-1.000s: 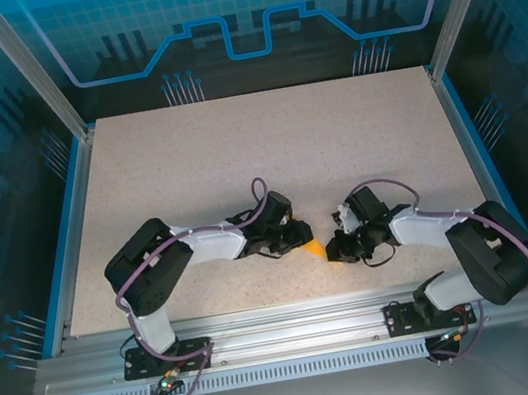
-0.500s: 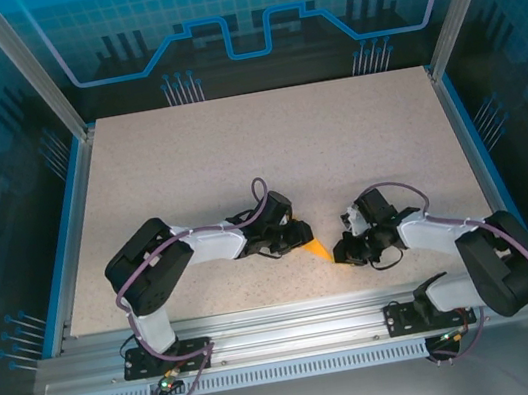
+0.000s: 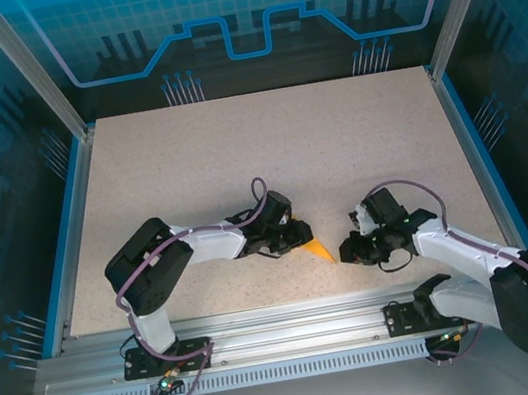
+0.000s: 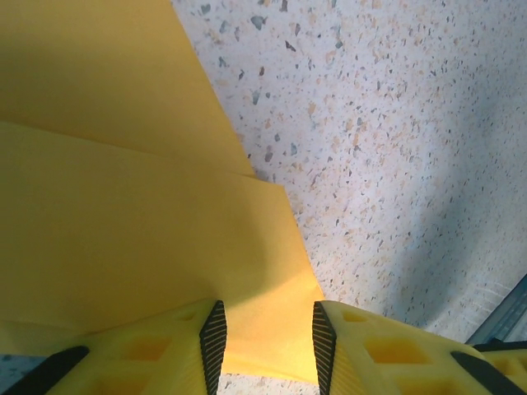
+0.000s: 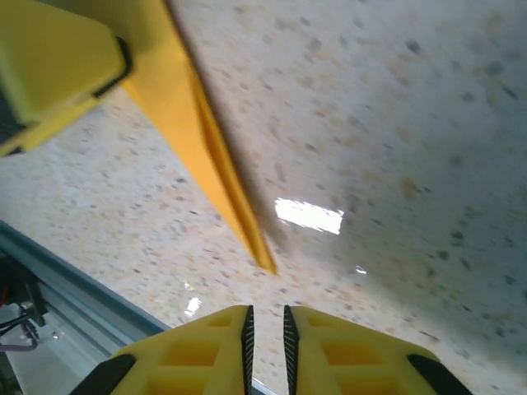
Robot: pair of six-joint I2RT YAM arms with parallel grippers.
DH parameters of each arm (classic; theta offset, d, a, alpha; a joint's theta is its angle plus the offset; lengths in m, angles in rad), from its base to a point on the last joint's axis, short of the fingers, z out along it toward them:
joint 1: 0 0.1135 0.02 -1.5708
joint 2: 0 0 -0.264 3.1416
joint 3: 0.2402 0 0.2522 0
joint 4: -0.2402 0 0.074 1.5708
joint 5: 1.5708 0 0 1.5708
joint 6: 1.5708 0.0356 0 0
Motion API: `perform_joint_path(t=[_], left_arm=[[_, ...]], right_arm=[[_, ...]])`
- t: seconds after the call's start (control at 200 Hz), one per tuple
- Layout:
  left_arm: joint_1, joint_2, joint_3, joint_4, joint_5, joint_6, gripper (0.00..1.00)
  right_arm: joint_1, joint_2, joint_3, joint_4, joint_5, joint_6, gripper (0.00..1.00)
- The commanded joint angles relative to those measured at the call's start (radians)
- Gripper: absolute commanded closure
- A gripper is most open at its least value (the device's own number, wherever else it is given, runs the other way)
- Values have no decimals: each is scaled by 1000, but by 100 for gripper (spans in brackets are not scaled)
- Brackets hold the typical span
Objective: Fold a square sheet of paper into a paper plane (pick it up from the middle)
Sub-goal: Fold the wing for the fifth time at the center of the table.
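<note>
From my station I see the left fingers (image 3: 298, 239) down at the near middle of the table (image 3: 266, 146), set over the wide end of the paper (image 3: 319, 249), which lies flat on the speckled surface as a folded orange-yellow shape. It narrows to a point that aims toward the right arm and the near edge. On the left wrist camera the left fingers (image 4: 212, 346) stand partly apart, low over the paper (image 4: 123, 206). I can see one folded layer overlapping another, and the sheet's near corner runs under the gap between the two pads. They bracket the sheet from above and pinch nothing that I can make out. The right fingers (image 3: 351, 250) sit just beside the paper's tip, apart from it, with bare table between. On the right wrist camera the right fingers (image 5: 235, 339) are drawn almost together with only a thin slit between them and nothing in it. The paper (image 5: 198, 140) stretches away ahead of them, its sharp tip nearest. One yellow finger of the left arm sits on the paper's far end.
</note>
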Motion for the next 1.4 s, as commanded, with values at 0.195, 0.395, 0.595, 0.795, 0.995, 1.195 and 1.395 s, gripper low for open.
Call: perform_joint_path(t=[0.195, 0.395, 0.595, 0.795, 0.995, 1.195, 1.395], left_arm=[[13, 23, 4, -53, -7, 17, 61], [20, 18, 22, -78, -16, 33, 61], [101, -24, -12, -81, -15, 70, 61], [230, -26, -34, -94, -12, 159, 60], [316, -102, -93, -115, -2, 201, 60], [329, -276, -54, -239, 4, 236, 56], [299, -431, -100, -292, 23, 135, 49]], right_arm=[[70, 263, 99, 215, -96, 27, 84], [47, 383, 66, 159, -21, -28, 89], [45, 389, 37, 140, 0, -38, 91], [44, 385, 45, 136, -14, -46, 91], [45, 362, 55, 155, -51, -38, 89], [78, 223, 117, 145, -100, -32, 80], [26, 65, 174, 31, 9, -67, 67]])
